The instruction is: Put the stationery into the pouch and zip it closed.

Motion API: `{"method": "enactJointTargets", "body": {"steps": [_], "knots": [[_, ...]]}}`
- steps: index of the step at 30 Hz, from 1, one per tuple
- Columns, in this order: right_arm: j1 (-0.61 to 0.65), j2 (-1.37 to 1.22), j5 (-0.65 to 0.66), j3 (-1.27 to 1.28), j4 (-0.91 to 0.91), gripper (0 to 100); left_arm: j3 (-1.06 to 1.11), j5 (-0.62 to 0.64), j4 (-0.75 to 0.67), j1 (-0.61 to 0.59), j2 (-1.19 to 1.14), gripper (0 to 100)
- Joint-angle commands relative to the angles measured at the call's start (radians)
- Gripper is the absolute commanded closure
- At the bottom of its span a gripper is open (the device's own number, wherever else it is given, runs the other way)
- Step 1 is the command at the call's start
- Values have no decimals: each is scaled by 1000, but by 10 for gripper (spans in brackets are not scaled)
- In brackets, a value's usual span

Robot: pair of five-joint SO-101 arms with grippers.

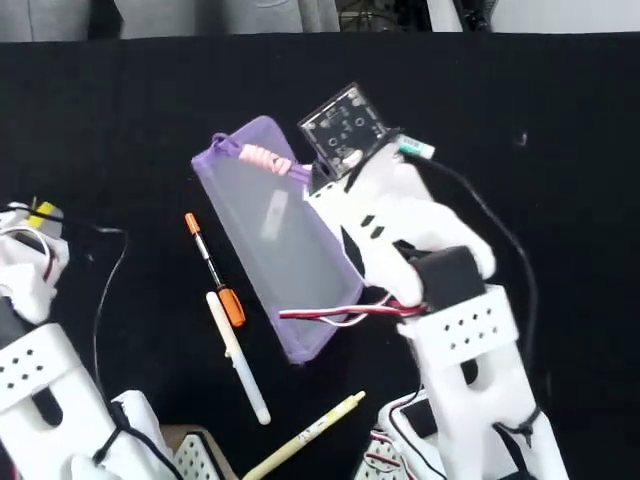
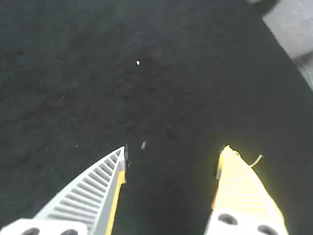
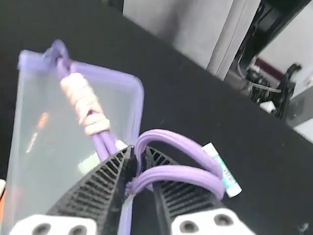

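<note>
My right gripper (image 3: pixel 138 164) is clamped on the purple cord (image 3: pixel 176 174) of the pouch (image 1: pixel 275 235), which I hold above mid-table. My left gripper (image 2: pixel 175 152) hangs spread over the black table (image 2: pixel 98 73). The orange pen (image 1: pixel 208 262), white pen (image 1: pixel 240 365) and yellow pen (image 1: pixel 305 435) lie outside the pouch, so I judge packing and zipping both remain.

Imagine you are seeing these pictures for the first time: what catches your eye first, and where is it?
The translucent purple zip pouch, held slantwise mid-table above the black cloth, stands out first, with the right gripper pinched on its purple pull cord at the far corner. Loose beside the pouch lie an orange-capped pen, a white pen and, nearest the arms' bases, a pale yellow pen.
</note>
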State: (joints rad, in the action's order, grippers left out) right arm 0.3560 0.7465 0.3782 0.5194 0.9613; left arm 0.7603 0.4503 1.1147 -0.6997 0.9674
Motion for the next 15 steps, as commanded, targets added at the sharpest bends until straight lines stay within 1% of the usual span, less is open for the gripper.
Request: {"method": "enactJointTargets", "body": {"steps": [1,5,8,12,15], "knots": [[32,22,-8,28,-49,987,170,-5,-203,-10,9,700],[101,21,-8,94,-101,987,325,-9,-362,19,9,700],[130,21,-8,160,-164,987,435,-9,-480,35,9,700],[140,21,-8,239,-226,987,549,-9,-647,21,9,700],[140,19,-8,303,-275,987,602,-3,-727,-22,9,700]]}}
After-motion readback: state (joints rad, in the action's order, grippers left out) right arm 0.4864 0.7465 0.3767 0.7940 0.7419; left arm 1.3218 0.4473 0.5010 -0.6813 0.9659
